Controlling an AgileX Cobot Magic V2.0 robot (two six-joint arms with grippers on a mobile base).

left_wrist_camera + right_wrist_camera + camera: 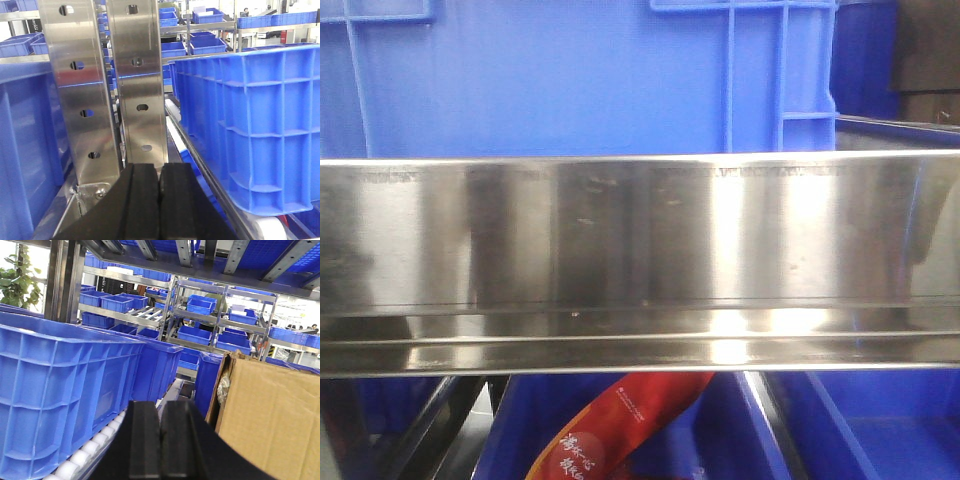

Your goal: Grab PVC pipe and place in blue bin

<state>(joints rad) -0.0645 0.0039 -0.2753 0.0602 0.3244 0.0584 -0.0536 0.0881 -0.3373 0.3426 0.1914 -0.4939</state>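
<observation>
In the front-facing view a polished steel rail (pixel 640 260) is stretching across the whole middle of the frame, with a blue crate wall (pixel 570 70) rising behind it in the upper half. Below the rail, at the bottom centre, a red printed packet (pixel 620 425) is lying inside a lower blue bin (pixel 880 430).

In the left wrist view the left gripper (pixel 160 195) is sitting at the bottom centre, its two black pads pressing flat against each other with nothing between them. Two perforated steel uprights (pixel 107 85) are standing just beyond it, and a large ribbed blue bin (pixel 255 125) is filling the right side of the frame.

In the right wrist view the right gripper (pixel 160 440) is likewise closed and empty at the bottom centre. A tall blue bin (pixel 60 390) is resting on white rollers (pixel 95 447) at the lower left, and a cardboard box (pixel 272 415) is occupying the lower right.

The PVC pipe is not showing in any view.
</observation>
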